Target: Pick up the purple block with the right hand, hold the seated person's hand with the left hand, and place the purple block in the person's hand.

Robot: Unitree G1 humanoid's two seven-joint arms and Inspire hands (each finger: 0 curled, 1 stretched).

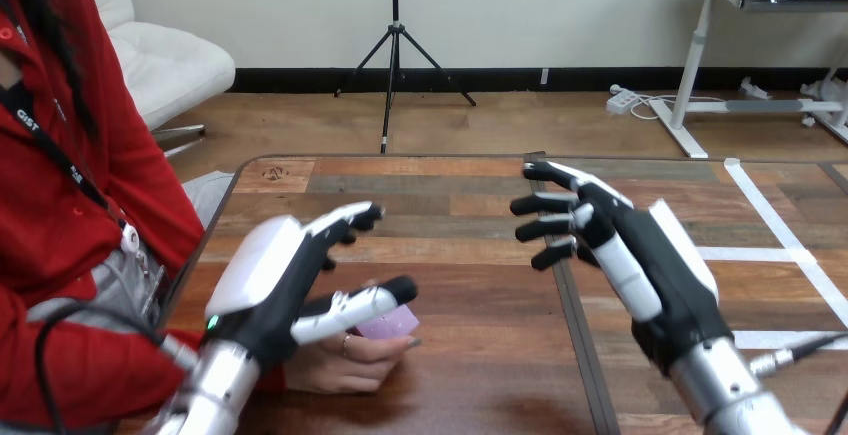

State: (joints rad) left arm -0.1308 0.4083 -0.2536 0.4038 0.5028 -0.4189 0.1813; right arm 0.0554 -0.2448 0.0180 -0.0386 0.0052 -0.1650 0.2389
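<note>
The purple block (393,325) lies in the person's hand (338,365), which rests on the wooden table (470,255) near its front left and curls round the block. My left hand (268,273) hovers just over that hand, open, its thumb stretched across the top of the block and its fingers pointing away to the right. I cannot tell whether the thumb touches the person's hand. My right hand (655,255) is raised over the table's right half, open and holding nothing, with its fingers pointing left.
The person sits at the table's left side, close to my left arm. White tape lines (782,227) cross the table's right part. A dark seam (572,305) runs front to back down the table's middle.
</note>
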